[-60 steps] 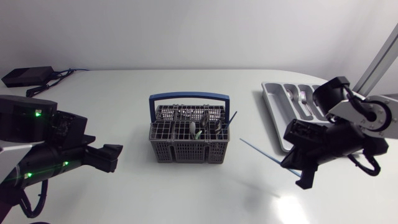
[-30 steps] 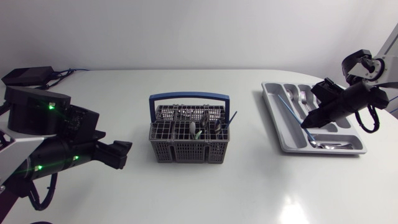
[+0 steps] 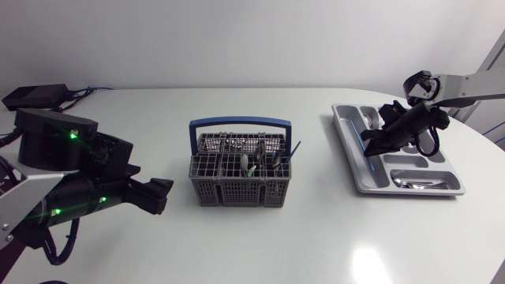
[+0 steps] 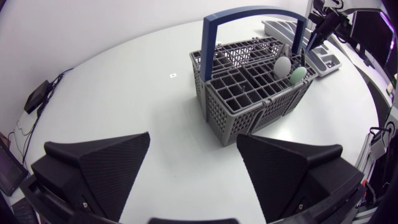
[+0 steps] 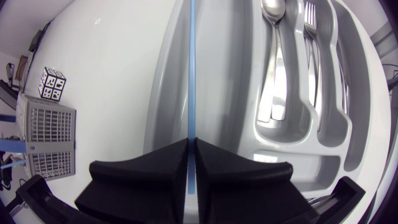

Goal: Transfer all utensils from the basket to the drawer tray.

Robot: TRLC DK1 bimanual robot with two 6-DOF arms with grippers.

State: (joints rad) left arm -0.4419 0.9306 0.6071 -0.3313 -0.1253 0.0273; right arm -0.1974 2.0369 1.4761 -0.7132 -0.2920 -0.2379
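Nearest, the left gripper [image 4: 193, 143] hangs open above the white surface [image 3: 276, 237], facing the basket [image 3: 237, 192]; utensils [image 3: 260, 162] stand in the basket's right cells; farther off, the right gripper [image 5: 191, 146] pinches a blue stick [image 5: 191, 74] over the tray [image 5: 165, 93]'s long side slot; a spoon [image 5: 272, 37] and fork [image 5: 313, 37] lie in neighbouring slots.

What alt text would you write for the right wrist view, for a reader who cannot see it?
The right pincer is shut on a thin blue stick, which runs ahead of it along the outer long compartment of the grey drawer tray. A spoon and a fork lie in the neighbouring compartments; the grey basket stands apart beside the tray.
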